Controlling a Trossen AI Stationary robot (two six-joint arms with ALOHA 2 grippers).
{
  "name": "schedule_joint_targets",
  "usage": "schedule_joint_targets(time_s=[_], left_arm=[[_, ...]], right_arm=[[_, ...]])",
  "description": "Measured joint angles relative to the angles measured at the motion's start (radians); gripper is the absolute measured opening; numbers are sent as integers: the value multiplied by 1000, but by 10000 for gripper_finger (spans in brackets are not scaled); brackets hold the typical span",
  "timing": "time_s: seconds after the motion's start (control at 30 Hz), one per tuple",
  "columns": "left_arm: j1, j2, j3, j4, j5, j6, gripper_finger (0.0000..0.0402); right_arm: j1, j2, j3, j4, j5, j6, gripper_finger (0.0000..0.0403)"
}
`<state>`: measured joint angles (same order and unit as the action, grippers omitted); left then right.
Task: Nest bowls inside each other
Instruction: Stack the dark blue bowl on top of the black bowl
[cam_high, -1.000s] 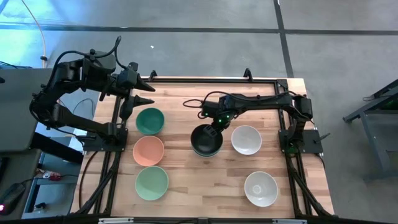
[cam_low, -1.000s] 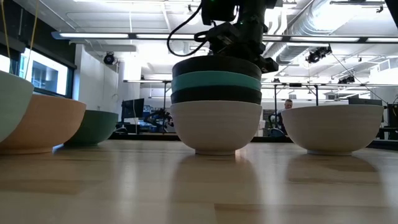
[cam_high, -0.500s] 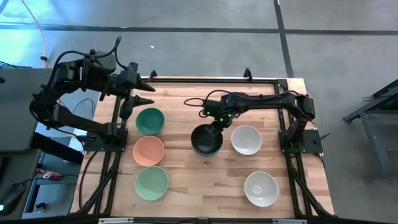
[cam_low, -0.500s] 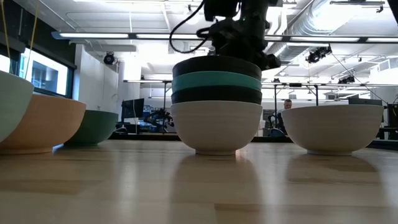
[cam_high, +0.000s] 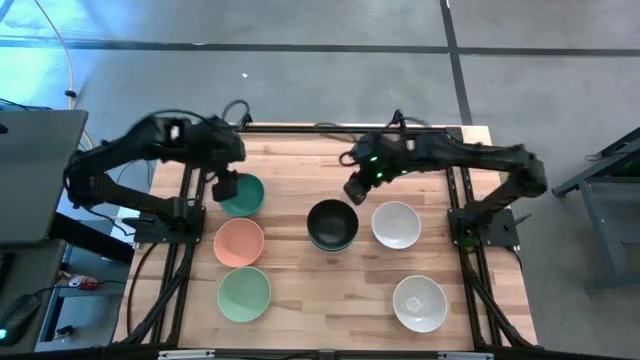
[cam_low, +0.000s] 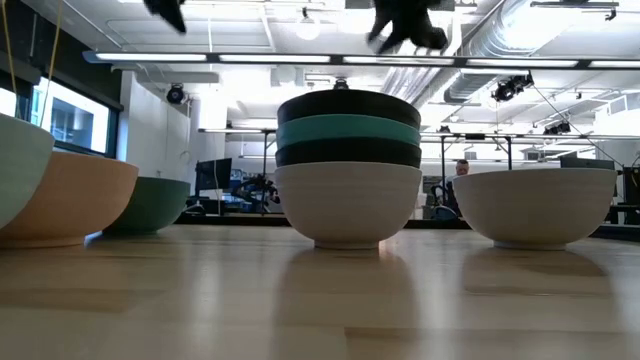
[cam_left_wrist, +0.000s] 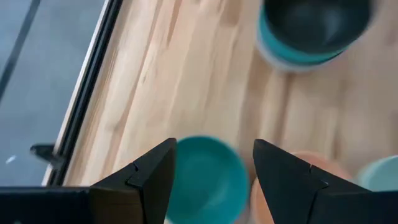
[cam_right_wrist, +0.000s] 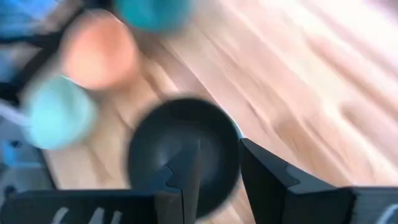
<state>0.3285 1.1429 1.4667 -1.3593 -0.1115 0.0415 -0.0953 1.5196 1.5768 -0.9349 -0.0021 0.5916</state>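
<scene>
Seen from above, the wooden table (cam_high: 300, 165) carries a stack of bowls (cam_high: 332, 225) at its middle, a black one on top. The right gripper (cam_high: 354, 189) hangs just beyond that stack, empty, beside a white bowl (cam_high: 396, 224); a second white bowl (cam_high: 419, 302) sits nearer the front edge. On the left side a dark green bowl (cam_high: 243, 195), a peach bowl (cam_high: 239, 242) and a mint bowl (cam_high: 244, 293) stand in a row, and the left gripper (cam_high: 225, 187) hovers at the edge of the dark green one.

From table height, the stack (cam_low: 348, 170) shows white at the bottom, then black, teal and black, with one white bowl (cam_low: 535, 206) to its side and the peach bowl (cam_low: 65, 198) and dark green bowl (cam_low: 150, 205) on the other side.

Through the left wrist camera, the left gripper (cam_left_wrist: 214, 165) is partly open and empty above the dark green bowl (cam_left_wrist: 205, 180).

Through the right wrist camera, the right gripper (cam_right_wrist: 219, 163) stands parted, holding nothing, over the black top bowl (cam_right_wrist: 180, 155).
</scene>
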Motion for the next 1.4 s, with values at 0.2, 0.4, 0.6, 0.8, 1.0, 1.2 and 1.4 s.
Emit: schedule_joint_targets(time_s=[0.2,0.4,0.6,0.8,1.0,1.2,1.4], left_arm=[[49,-45,-231,101,-59,65,204],[153,-136,-435,214,-103,138,204],[273,-195,-578,300,-93,205,204],[390,-200,-678,346,-4,234,204],[516,-192,-743,390,127,237,204],[621,-167,-741,395,135,279,204],[671,-114,-750,392,176,298,204]], right_arm=[[39,-135,0,184,1,-180,103],[96,-215,0,221,0,-281,103],[138,-234,0,224,-1,-329,103],[142,-234,0,259,-1,-331,103],[142,-234,0,289,-17,-339,103],[142,-234,0,290,-32,-346,103],[142,-234,0,310,-32,-350,103]])
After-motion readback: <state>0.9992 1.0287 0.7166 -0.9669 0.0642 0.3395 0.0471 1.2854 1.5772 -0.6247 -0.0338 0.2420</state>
